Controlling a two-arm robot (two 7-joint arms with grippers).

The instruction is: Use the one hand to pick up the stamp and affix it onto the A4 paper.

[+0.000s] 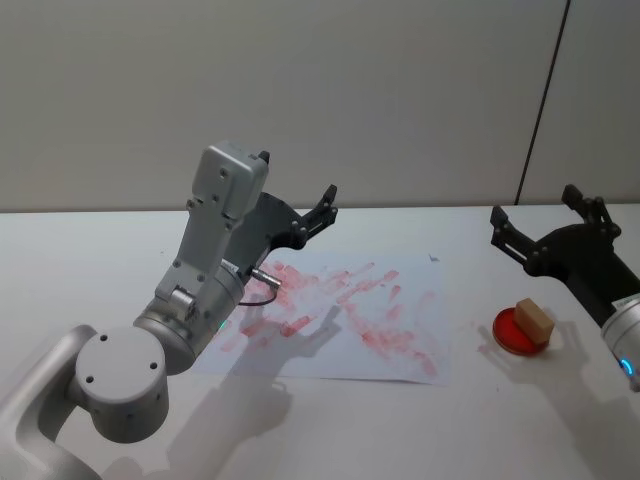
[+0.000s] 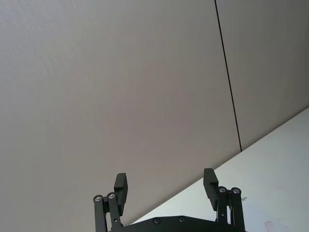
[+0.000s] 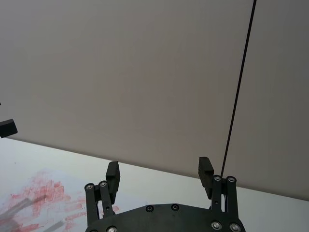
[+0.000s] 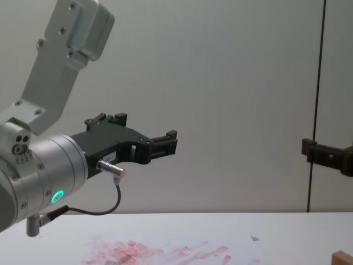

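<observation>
The counter (image 1: 90, 260) is the widest thing in front of me, pale and mostly bare. On it the A4 paper (image 1: 350, 310) lies flat, covered in smeared red prints, beneath and just ahead of my left gripper (image 2: 164, 179). That gripper hangs high above the sheet with its jaws spread and nothing between them. My right gripper (image 1: 534, 205) is also raised off the counter and spread wide with nothing in it, and the paper sits off to its left. Below this gripper and a little nearer to me is a shallow round red dish (image 1: 508, 335), which I take to be the ink pad. The only thing in it is the stamp (image 1: 534, 318), a small wooden block resting on the red surface. I expect the block to be light, stiff and hard to damage. Its flat, squared sides should give the pads a good hold, though the underside is probably wet with ink. I would grip it across two opposite side faces, well up from the dish, and keep it level so the inked face meets the paper squarely.
</observation>
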